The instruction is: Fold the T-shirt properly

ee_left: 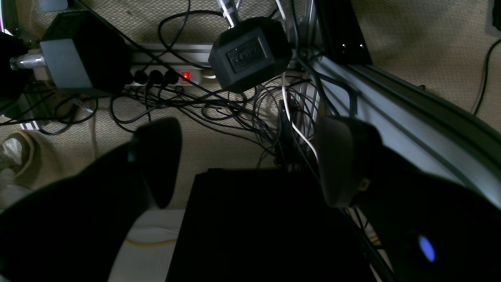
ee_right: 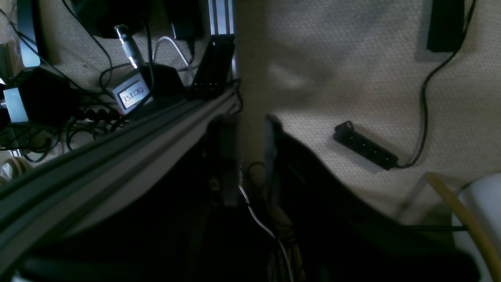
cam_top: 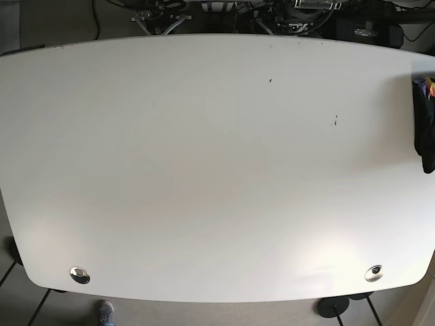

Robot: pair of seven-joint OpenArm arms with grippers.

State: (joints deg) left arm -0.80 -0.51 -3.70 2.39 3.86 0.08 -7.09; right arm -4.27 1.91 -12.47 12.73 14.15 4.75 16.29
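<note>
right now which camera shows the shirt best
The base view: a dark shirt lies at the right edge of the white table, mostly cut off by the frame. Both wrist views show only floor, cables and dumbbells under the table, no shirt.

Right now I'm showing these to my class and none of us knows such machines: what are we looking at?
It is a robot with two arms, meant to fold a T-shirt. The base view looks straight down on a large white table. The only cloth there is a dark garment at the far right edge, partly cut off by the picture, perhaps the T-shirt. Neither arm reaches over the table.

The other two pictures come from cameras on the arms' wrists, pointing at the carpeted floor. The left gripper stands open and holds nothing; beyond it lie tangled cables and a power strip with a red light. The right gripper is too dark to judge; a black power strip lies on the carpet.
</note>
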